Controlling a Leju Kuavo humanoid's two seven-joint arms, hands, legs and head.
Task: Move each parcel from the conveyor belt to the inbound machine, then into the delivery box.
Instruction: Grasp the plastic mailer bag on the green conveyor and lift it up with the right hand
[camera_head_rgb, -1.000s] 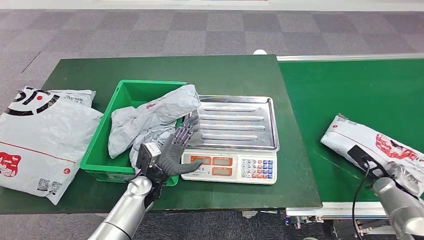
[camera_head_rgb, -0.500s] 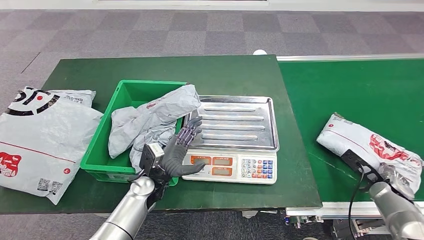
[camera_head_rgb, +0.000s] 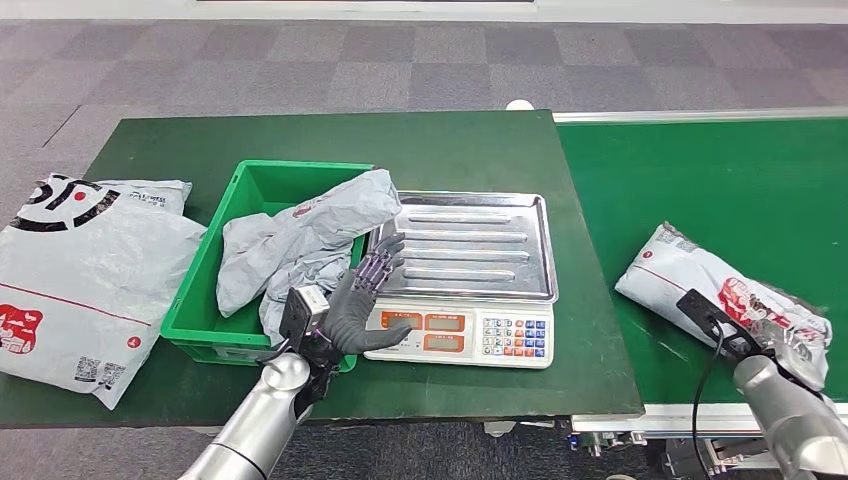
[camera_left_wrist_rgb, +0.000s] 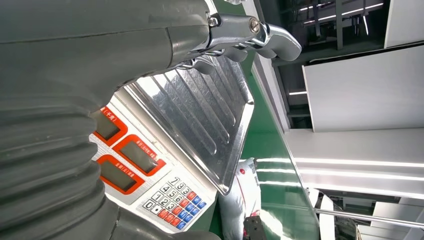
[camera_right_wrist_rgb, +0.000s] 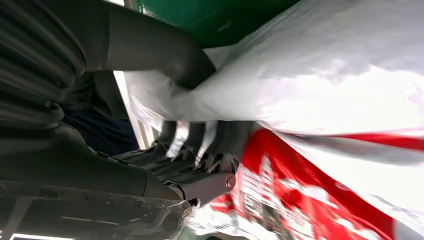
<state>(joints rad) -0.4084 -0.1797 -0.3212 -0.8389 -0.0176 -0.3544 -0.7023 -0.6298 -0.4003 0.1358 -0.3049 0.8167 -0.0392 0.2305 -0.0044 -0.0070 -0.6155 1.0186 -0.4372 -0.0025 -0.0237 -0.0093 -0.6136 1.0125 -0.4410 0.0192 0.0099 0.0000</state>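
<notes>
A white parcel with red print (camera_head_rgb: 722, 300) lay on the green conveyor belt (camera_head_rgb: 700, 190), near its front edge, and the right hand (camera_right_wrist_rgb: 200, 150) had its fingers and thumb closed on the parcel's near end. Between that parcel and the green delivery box (camera_head_rgb: 262, 190) stood the inbound machine, a scale (camera_head_rgb: 462, 335) with a bare steel tray (camera_head_rgb: 470, 250), just beside the box on the dark green table (camera_head_rgb: 450, 145). The left hand (camera_head_rgb: 362, 295) hovered over the scale's near left corner, fingers spread and holding nothing, beside the box's right wall. A crumpled grey parcel (camera_head_rgb: 300, 235) lay in the box, draped over its right rim towards the tray. A large white bag (camera_head_rgb: 80, 270) lay on the table's left end, overhanging the left edge. Bare belt stretched behind the held parcel, and bare table behind the scale and box.
</notes>
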